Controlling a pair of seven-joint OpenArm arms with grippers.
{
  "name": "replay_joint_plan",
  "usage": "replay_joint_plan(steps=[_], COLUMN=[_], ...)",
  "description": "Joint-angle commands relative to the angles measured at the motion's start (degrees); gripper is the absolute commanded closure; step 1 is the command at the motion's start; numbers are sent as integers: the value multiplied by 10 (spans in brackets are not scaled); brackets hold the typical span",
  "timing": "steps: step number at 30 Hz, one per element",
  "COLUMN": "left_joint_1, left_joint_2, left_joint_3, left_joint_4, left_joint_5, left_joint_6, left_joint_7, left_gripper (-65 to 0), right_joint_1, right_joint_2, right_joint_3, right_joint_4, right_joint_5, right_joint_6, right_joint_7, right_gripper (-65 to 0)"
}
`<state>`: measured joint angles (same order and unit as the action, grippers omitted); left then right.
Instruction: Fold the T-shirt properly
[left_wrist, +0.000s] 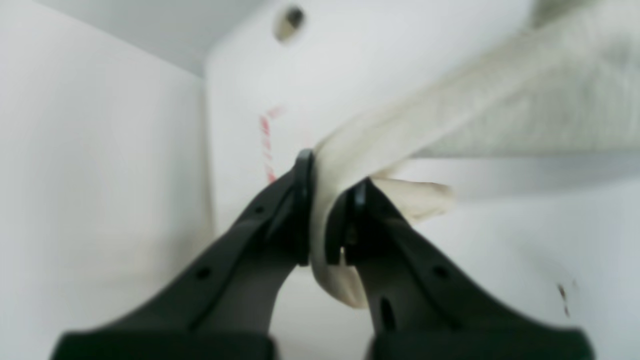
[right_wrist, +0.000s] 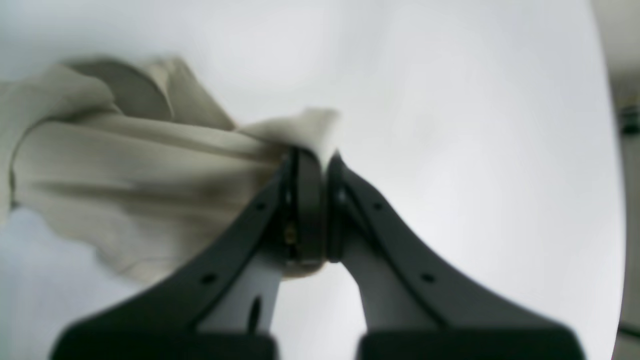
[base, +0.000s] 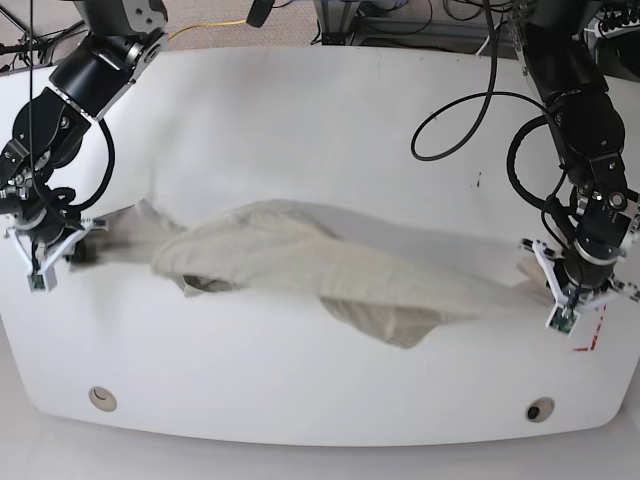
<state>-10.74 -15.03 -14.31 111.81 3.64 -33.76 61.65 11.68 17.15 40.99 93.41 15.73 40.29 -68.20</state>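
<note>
The pale beige T-shirt (base: 300, 262) hangs stretched and crumpled across the white table (base: 320, 120) between my two arms. My left gripper (left_wrist: 327, 210) is shut on a bunched edge of the T-shirt (left_wrist: 500, 105) at the base view's right (base: 548, 282). My right gripper (right_wrist: 320, 200) is shut on the other end of the T-shirt (right_wrist: 130, 165), at the base view's left (base: 88, 240). The cloth sags in the middle, with a fold hanging toward the front. The collar is hidden.
Red tape marks (base: 590, 335) lie on the table near my left gripper and show in the left wrist view (left_wrist: 266, 145). Two round holes (base: 100, 399) (base: 540, 410) sit near the table's front edge. Cables (base: 470, 110) hang by the arm at the back right.
</note>
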Motion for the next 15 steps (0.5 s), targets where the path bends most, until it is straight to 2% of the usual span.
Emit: replay_joint_plan(steps=[1,7,12,15], left_joint_1=[6,98,156,182], left_joint_2=[-11,-13,-30,-33], left_joint_3=[-17,-31,-32,-32], left_joint_4=[10,10,11,10], left_joint_5=[15,15,15,15], left_joint_6=[7,7,7,7], left_joint_7=[-7,-7,-7,-7], left_gripper=[0,0,0,0], right_joint_1=[-6,-97,-137,-159], right_joint_2=[6,-9,-35,-39], right_joint_3=[12,15,45,48], right_joint_4=[11,13,13,13], right_joint_5=[-3,-3,-2,-2], right_joint_6=[-3,-3,-3,-3], right_joint_7=[24,42,42,42], right_gripper=[0,0,0,0])
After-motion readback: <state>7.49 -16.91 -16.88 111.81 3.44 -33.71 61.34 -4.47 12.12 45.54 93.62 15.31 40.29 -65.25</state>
